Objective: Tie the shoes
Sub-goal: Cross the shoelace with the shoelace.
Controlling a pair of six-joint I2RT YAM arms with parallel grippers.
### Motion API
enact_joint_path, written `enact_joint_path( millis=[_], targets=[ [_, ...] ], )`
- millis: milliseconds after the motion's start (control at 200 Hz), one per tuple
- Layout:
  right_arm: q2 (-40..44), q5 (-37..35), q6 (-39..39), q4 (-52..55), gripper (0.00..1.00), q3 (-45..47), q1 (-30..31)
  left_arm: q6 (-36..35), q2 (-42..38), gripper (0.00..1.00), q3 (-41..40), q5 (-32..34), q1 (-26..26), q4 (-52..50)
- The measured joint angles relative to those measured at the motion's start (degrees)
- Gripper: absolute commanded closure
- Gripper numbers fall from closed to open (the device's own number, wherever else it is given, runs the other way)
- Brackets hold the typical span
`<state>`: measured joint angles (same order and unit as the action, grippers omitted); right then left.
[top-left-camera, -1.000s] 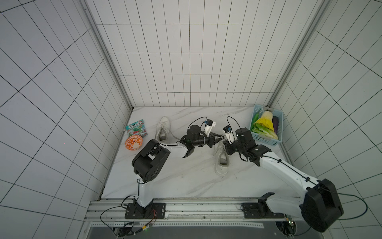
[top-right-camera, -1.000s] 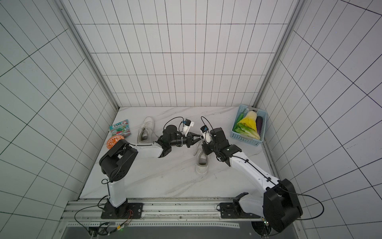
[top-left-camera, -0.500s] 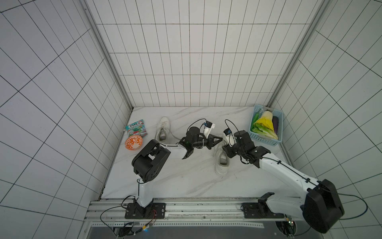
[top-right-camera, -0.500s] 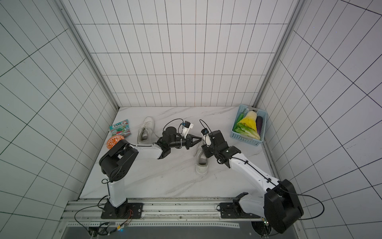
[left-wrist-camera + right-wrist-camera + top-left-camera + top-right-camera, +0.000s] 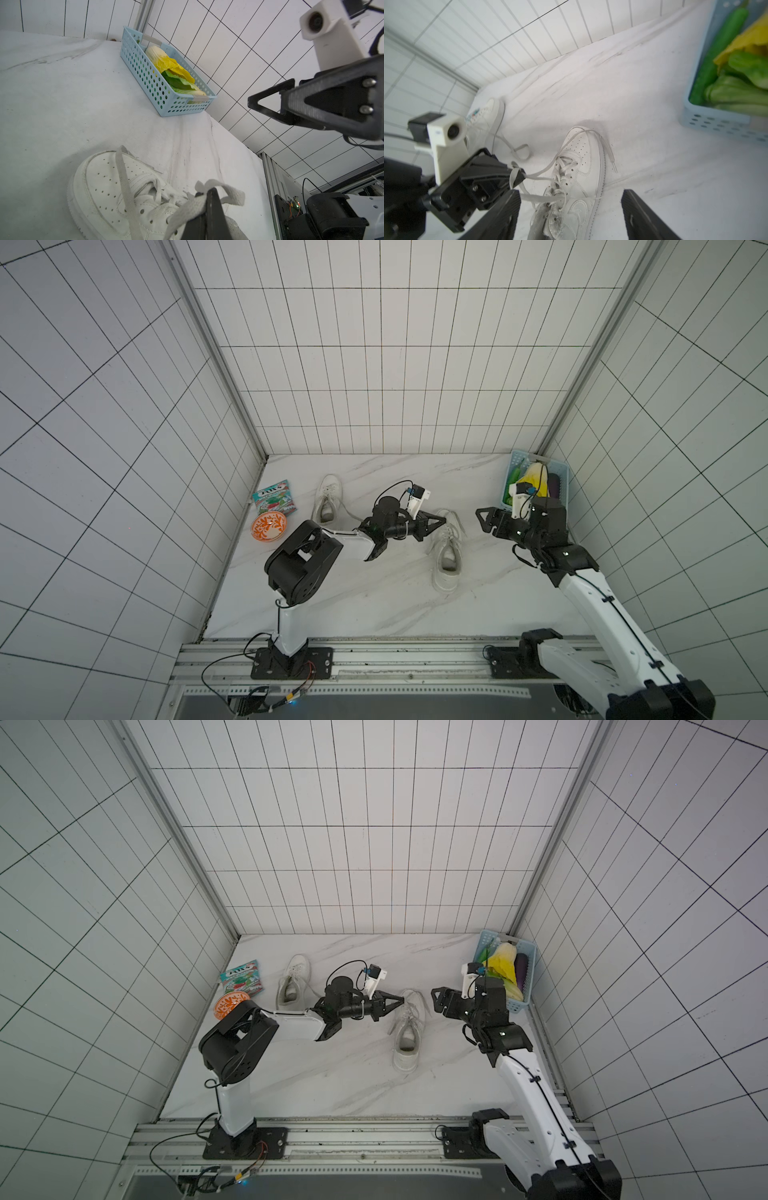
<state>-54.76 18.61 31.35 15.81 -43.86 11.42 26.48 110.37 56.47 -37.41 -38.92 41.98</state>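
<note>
The left gripper [image 5: 441,519] has its jaws pinched together on a lace [image 5: 538,176] of the nearer shoe [image 5: 446,556], mid-table. The right gripper [image 5: 482,519], at three o'clock of the toe, gapes empty. I'd hold that lace taut while the right takes the loose lace [image 5: 610,155] off the toe. The other shoe [image 5: 328,499] lies at ten o'clock.

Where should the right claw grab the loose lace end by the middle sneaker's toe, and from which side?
Pinch the loose lace near its tip, where it lies flat on the table, clear of the sneaker. Probably come down from the blue basket side: the right claw is open there, while the left claw pinches a lace loop on the shoe's other side.
</note>
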Motion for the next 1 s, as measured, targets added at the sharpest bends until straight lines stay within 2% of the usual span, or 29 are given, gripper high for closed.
enact_joint_path(
  millis=[190,370,630,810,1000],
  targets=[
    [-6.84,5.51,25.49,0.46,0.31,2.93,-3.69,0.0,-0.02,1.0,-0.83,-0.02,0.04,0.74],
    [-16.26,9.11,37.92,2.6,0.31,1.7,-3.67,0.0,-0.02,1.0,-1.11,-0.04,0.09,1.09],
    [-25.05,11.76,45.77,5.33,0.35,-2.62,-2.34,0.0,-0.02,1.0,-1.11,-0.07,0.09,1.16],
    [-28.85,12.13,46.99,6.64,0.36,-5.51,0.02,0.0,-0.02,1.0,-1.11,-0.09,0.09,1.16],
    [-32.72,12.33,47.12,8.07,0.42,-8.55,1.84,0.02,-0.02,1.0,-1.11,-0.11,0.09,1.14]
  ],
)
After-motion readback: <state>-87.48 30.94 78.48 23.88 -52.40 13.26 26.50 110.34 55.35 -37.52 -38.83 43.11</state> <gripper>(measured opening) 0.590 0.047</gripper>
